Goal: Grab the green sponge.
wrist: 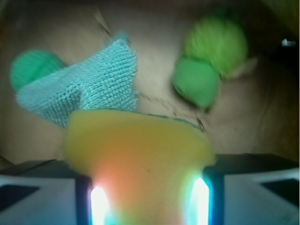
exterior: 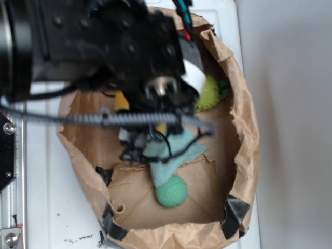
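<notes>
In the wrist view my gripper [wrist: 147, 192] is shut on a sponge [wrist: 138, 150], pinching it in at the middle. The sponge is yellow on the face towards the camera, with a thin green edge on its far side. In the exterior view the arm hides most of it, and only a small yellow bit of the sponge [exterior: 161, 127] shows at the gripper [exterior: 150, 140]. The gripper sits inside a brown paper bag [exterior: 244, 129], above its floor. Whether the sponge touches the floor I cannot tell.
A teal knitted cloth [exterior: 174, 150] [wrist: 89, 89] lies just past the gripper, with a green ball [exterior: 171, 191] [wrist: 30, 68] at its end. A lime fuzzy ball [exterior: 210, 93] [wrist: 215, 42] and a green ball [wrist: 197, 82] lie on the other side. The bag's walls ring everything.
</notes>
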Tool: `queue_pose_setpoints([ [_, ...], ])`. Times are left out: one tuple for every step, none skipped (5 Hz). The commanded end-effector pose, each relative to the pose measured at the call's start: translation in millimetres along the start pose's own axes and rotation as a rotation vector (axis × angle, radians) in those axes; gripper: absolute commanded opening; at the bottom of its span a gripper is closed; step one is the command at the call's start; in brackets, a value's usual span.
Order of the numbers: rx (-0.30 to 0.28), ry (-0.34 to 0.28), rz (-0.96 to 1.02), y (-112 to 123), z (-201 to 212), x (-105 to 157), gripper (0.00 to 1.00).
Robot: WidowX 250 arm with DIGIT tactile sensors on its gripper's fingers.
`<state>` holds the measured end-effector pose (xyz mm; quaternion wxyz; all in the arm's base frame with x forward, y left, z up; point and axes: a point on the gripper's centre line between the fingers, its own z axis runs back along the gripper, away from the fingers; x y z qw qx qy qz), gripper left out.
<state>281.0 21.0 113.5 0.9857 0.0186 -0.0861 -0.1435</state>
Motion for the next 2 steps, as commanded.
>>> queue_pose_setpoints([
  [0.012,-0.089,0.040,-19,51,26,0.00],
  [-0.010,-0.092,0.047,-21,64,34,0.00],
])
